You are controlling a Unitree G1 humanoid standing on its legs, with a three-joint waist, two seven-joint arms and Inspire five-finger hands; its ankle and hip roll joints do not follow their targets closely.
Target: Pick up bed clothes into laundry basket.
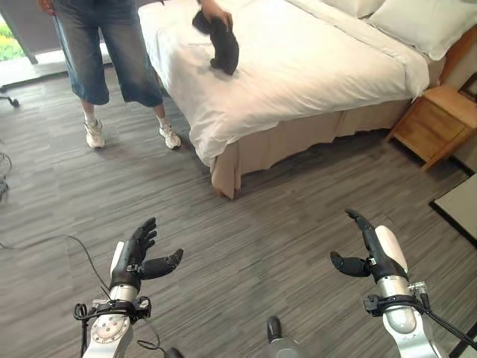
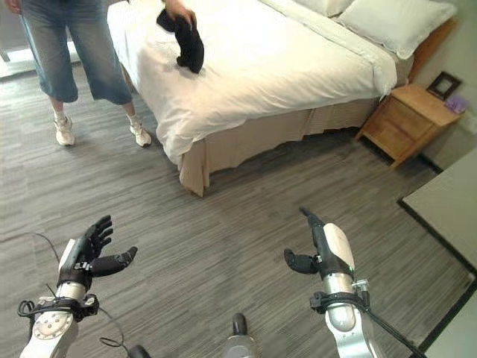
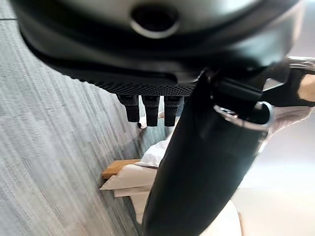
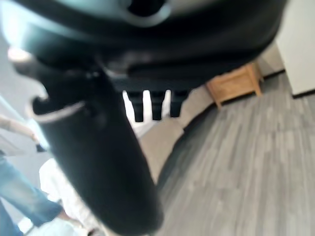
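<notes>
A dark piece of clothing [image 1: 222, 43] is held up over the white bed [image 1: 298, 67] near its far left side, with a person's hand [image 1: 215, 9] on its top. My left hand [image 1: 138, 257] hovers over the floor at the lower left, open and holding nothing. My right hand [image 1: 376, 253] hovers at the lower right, also open and holding nothing. Both hands are far from the bed. In the wrist views the fingers [image 3: 145, 108] of the left and the fingers [image 4: 156, 104] of the right stand straight.
A person [image 1: 108, 52] in denim shorts and white shoes stands at the bed's left side. A wooden nightstand [image 1: 436, 123] sits right of the bed. Pillows [image 1: 425, 22] lie at the bed's head. Grey wood floor [image 1: 246, 231] spreads between me and the bed.
</notes>
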